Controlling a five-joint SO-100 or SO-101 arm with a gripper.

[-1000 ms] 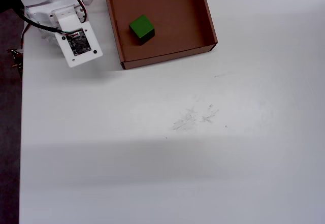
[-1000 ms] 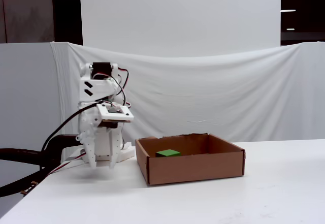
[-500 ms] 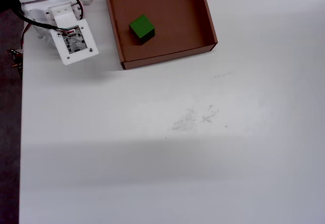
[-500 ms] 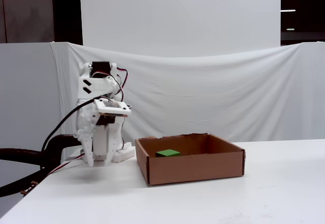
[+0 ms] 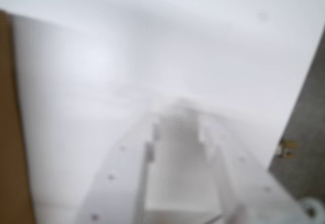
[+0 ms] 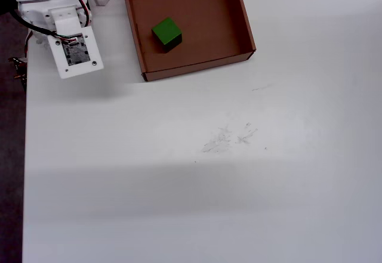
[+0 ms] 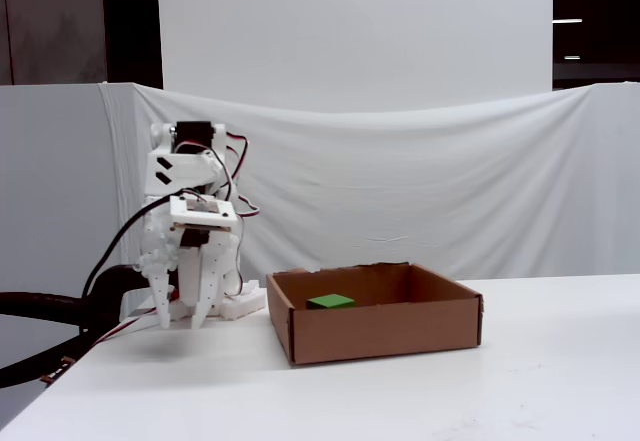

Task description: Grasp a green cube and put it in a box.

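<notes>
Green cube (image 6: pixel 166 33): rests on the floor of the box, in the left half as the overhead view shows it, apart from every wall; only its top shows above the near wall in the fixed view (image 7: pixel 331 301).
Box (image 6: pixel 245 31): brown cardboard tray, open top, standing on the white surface (image 6: pixel 197 173) near its far edge; one brown wall shows at the left margin of the wrist view (image 5: pixel 11 148).
Arm (image 7: pixel 185 176): white, folded close over its base, left of the box in the overhead and fixed views, clear of the box.
Jaws (image 7: pixel 185 321): pointing down at the bare surface, holding nothing; the two fingers stand slightly parted in the fixed view; blurred in the wrist view.
Surface marks (image 6: pixel 230 138): faint scuffs near the middle.
</notes>
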